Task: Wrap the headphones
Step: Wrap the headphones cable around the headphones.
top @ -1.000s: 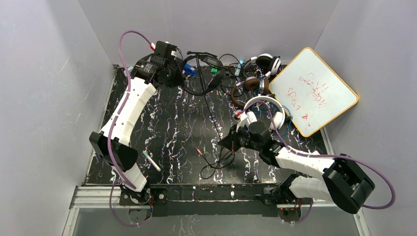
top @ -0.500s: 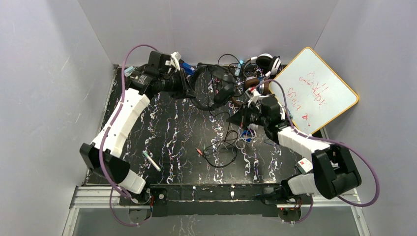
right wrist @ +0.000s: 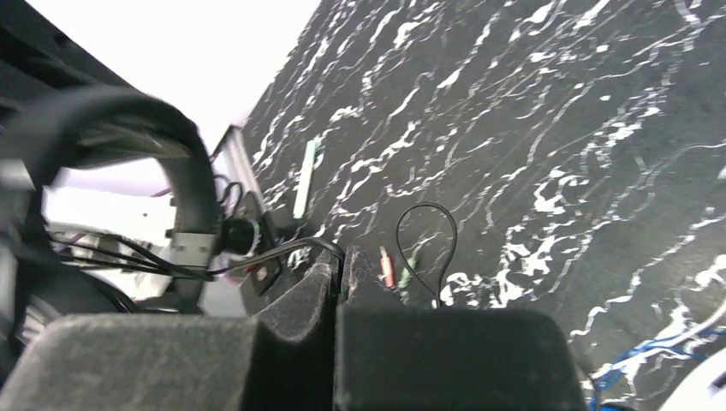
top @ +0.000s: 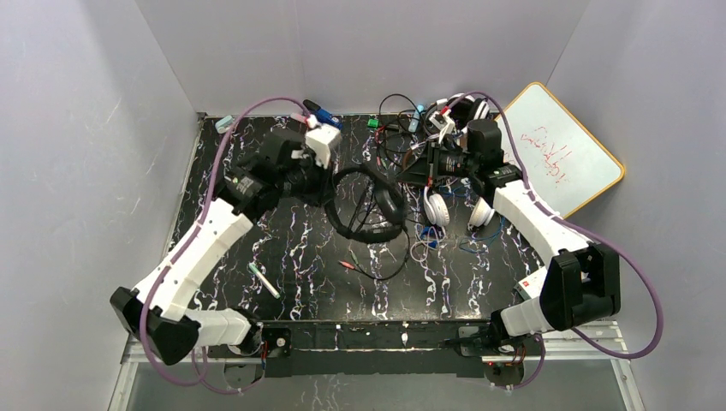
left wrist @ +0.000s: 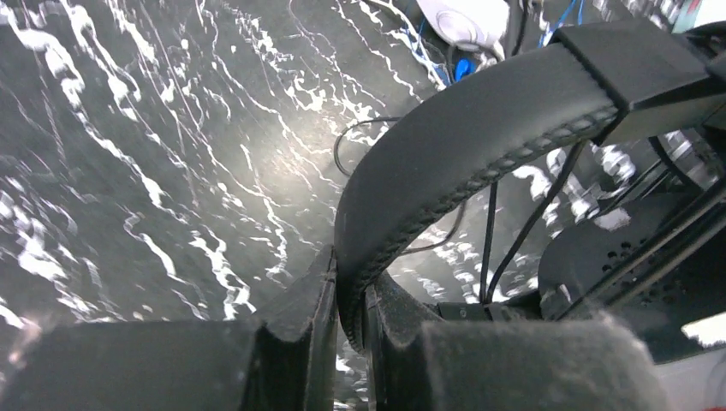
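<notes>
My left gripper (left wrist: 349,300) clamps the black headphones (left wrist: 479,137) by the band, and my right gripper (right wrist: 340,274) pinches the cord (right wrist: 282,250). I judge wrapping barely begun: slack hangs loose beyond it, white headset (top: 437,207) not done.

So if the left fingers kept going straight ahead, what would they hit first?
The left fingers pinch the black headband. Past it, a thin cord loop on the table, then probably the white ear cup; depth is hard to judge.

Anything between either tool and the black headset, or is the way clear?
Nothing visible stands between them. The left tool pinches the black headset by its band, and the right tool is shut on a thin black cord, seemingly that headset's.
</notes>
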Motion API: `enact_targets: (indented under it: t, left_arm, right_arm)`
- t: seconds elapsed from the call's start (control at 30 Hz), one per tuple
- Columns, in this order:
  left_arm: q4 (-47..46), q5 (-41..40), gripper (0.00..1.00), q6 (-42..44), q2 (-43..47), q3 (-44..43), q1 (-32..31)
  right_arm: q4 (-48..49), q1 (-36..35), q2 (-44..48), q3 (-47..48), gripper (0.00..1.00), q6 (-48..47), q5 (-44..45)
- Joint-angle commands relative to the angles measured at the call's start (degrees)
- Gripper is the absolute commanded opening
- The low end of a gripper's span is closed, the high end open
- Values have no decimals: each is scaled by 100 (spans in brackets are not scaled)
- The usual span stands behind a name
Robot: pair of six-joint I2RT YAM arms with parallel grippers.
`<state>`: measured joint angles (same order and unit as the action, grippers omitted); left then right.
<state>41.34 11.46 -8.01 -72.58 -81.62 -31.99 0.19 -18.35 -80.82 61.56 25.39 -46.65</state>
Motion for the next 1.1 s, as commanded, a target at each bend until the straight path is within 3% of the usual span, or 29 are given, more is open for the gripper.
enact_targets:
  t: [0.0, 0.13, 0.37, 0.47, 0.7, 1.07]
  left_arm:
    - [-18, -493, 0, 2276, 700, 391, -612]
    - [63, -1281, 0, 3357, 844, 489, -618]
    - [308, -830, 0, 5883, 776, 532, -629]
    - [154, -1052, 0, 6483, 711, 616, -634]
    - [-130, -1683, 0, 6546, 291, 649, -824]
    - [-791, -2493, 0, 5392, -141, 765, -1036]
  right_arm:
    - [-1011, 96, -186, 738, 1, -250, -639]
    - [-1685, 89, -381, 1093, 1, -322, -1444]
    - [-1833, 68, -403, 880, 1, -125, -2576]
    - [-1399, 63, -348, 685, 1, 266, -3009]
    - [1440, -28, -52, -144, 4, 2785, -2930]
    - [3561, -808, -75, -552, 9, 4907, -2065]
